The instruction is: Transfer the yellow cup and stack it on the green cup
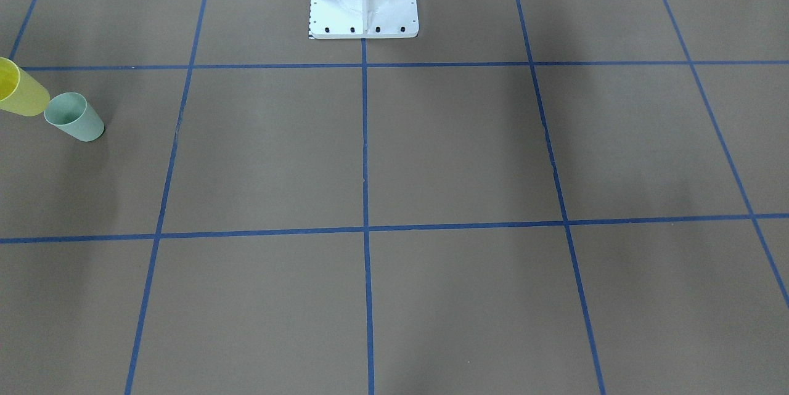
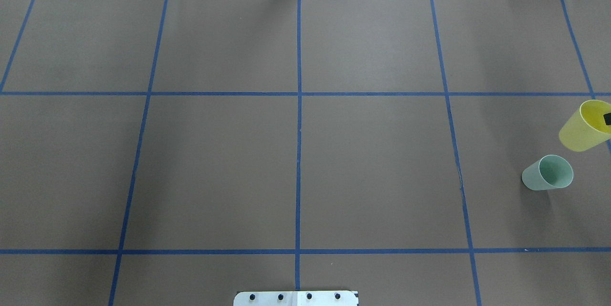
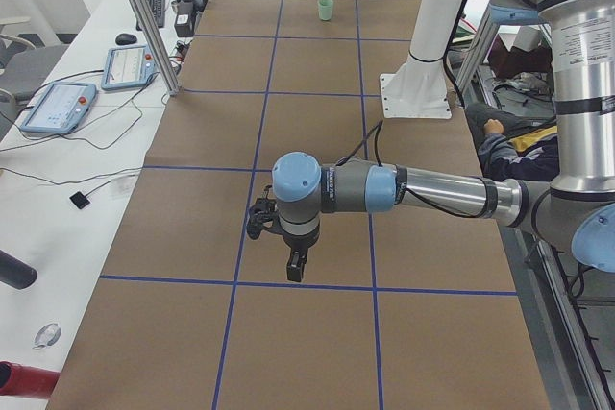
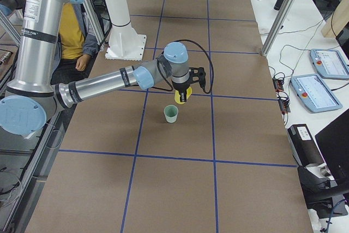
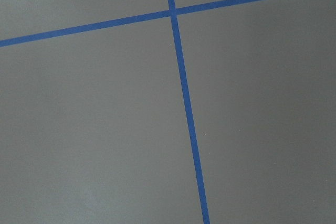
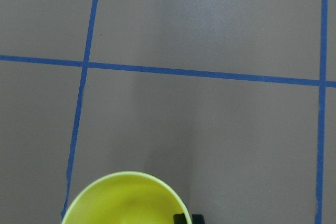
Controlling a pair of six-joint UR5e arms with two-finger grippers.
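The yellow cup [image 2: 584,129] hangs upright, well above the table at its right end, and also shows in the front view [image 1: 21,92]. My right gripper [image 4: 184,95] is shut on its rim, with one black fingertip [image 2: 607,118] inside the cup. The right wrist view shows the cup's rim [image 6: 126,200] and that fingertip [image 6: 181,217]. The green cup [image 2: 549,173] stands upright on the table just beside the yellow one, nearer the robot, apart from it [image 4: 171,114]. My left gripper [image 3: 294,266] hovers over bare table at the other end; I cannot tell whether it is open or shut.
Brown table cover [image 2: 372,167] with a blue tape grid. The robot's white base plate [image 1: 363,19] is at the near middle edge. Aluminium posts [image 4: 278,17] and tablets [image 4: 319,92] stand beyond the far edge.
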